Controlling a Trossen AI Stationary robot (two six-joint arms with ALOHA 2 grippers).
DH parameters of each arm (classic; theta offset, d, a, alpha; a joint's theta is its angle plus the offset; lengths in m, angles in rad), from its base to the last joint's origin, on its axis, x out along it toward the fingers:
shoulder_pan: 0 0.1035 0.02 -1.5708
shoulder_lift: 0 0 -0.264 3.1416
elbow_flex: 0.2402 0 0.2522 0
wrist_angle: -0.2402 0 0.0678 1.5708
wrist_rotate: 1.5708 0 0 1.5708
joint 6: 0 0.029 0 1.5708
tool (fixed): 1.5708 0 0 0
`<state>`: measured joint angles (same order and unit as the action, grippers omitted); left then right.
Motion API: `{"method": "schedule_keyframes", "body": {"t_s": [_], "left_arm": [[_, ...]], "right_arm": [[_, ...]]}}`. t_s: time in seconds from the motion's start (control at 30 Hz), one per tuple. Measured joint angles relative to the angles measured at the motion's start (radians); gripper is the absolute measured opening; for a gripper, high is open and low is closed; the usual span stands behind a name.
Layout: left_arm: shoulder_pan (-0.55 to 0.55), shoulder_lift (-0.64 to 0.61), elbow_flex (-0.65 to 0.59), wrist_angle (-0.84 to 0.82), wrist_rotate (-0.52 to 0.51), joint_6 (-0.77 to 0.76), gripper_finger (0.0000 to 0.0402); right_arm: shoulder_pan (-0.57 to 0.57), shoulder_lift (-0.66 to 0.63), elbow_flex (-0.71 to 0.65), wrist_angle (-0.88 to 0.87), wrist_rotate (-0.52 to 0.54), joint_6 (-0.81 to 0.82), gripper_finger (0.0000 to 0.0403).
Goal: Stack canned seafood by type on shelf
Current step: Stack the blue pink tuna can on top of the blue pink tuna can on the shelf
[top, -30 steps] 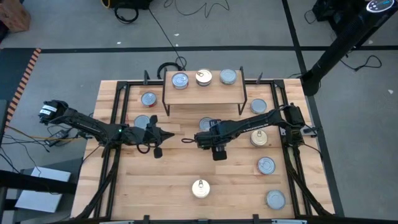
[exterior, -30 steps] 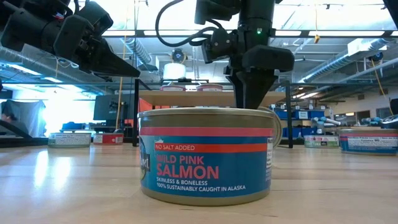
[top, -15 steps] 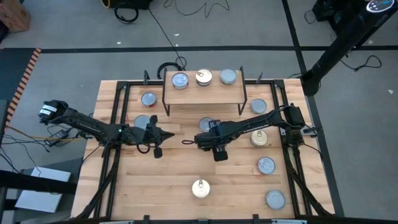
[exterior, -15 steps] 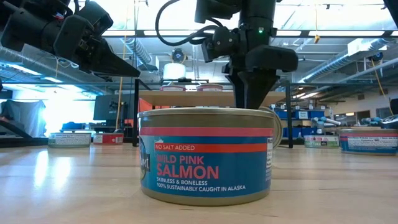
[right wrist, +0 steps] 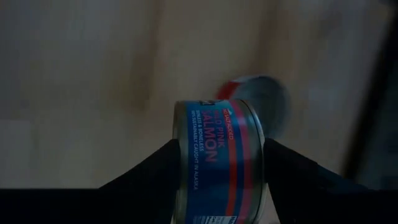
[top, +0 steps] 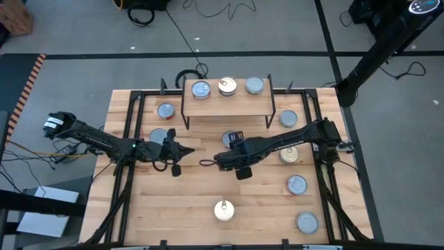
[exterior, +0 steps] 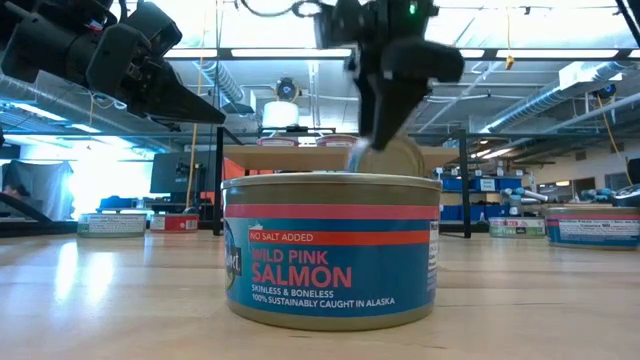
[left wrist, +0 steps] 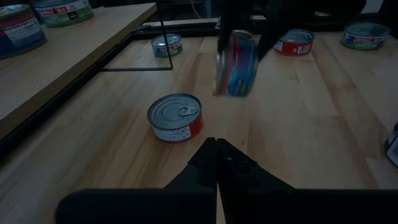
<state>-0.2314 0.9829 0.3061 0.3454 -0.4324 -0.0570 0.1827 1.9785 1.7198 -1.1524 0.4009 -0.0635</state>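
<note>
- The slatted wooden tabletop carries scattered tins; three stand on the shelf.
- Right end effector pinches a blue salmon tin, tilted on edge, above mid-tabletop.
- Left end effector hovers pressed together near a red tin.
- Behind: workshop room, ceiling strip lights.

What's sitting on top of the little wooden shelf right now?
Three tins stand in a row on the shelf: a bluish-topped tin, a gold-topped tin and a silver-topped tin. From above their side labels are hidden.
</note>
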Motion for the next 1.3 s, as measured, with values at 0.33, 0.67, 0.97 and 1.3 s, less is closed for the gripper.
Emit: {"method": "schedule_keyframes", "body": {"t_s": [0.33, 0.67, 0.97, 1.3], "left_arm": [[0.0, 0.0, 0.0, 0.0, 0.0, 0.0, 0.0006], [0.0, 0.0, 0.0, 0.0, 0.0, 0.001, 0.0006], [0.0, 0.0, 0.0, 0.001, 0.0, 0.026, 0.0006], [0.0, 0.0, 0.0, 0.0, 0.0, 0.026, 0.0006]], "right_arm": [[0.003, -0.001, 0.149, 0.051, 0.601, -0.275, 0.0211], [-0.232, -0.001, 0.149, 0.354, 0.613, -0.67, 0.0211], [-0.415, -0.002, 0.149, 0.616, 0.434, -1.005, 0.0211], [-0.495, -0.002, 0.137, 0.609, 0.348, -1.032, 0.0211]]}}
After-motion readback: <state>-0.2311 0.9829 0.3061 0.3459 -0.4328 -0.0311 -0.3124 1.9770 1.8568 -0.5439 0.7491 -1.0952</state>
